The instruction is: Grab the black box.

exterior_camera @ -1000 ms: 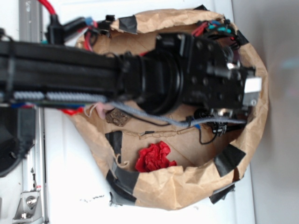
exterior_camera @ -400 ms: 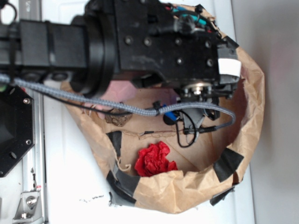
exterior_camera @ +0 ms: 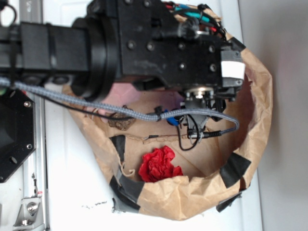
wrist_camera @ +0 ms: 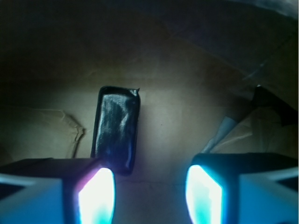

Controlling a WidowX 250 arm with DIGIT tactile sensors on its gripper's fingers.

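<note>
Two fingers spread wide, gripper (wrist_camera: 149, 196) empty. Black box (wrist_camera: 116, 128) off at eleven o'clock. Needed a leftward nudge to straddle it.

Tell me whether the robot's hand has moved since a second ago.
Yes. In the exterior view, judged against the fixed paper bag rim, the hand has shifted toward the top of the picture. It now hangs open, with the black box ahead of it.

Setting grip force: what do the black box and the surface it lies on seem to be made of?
The black box looks wrapped in glossy plastic-like film: wrinkled highlights, a crimped top edge; likely slick. The core can't be judged. The surface under it looks like matte brown paper or cardboard, creased like the paper wall. The pincer is open, box by one finger.
</note>
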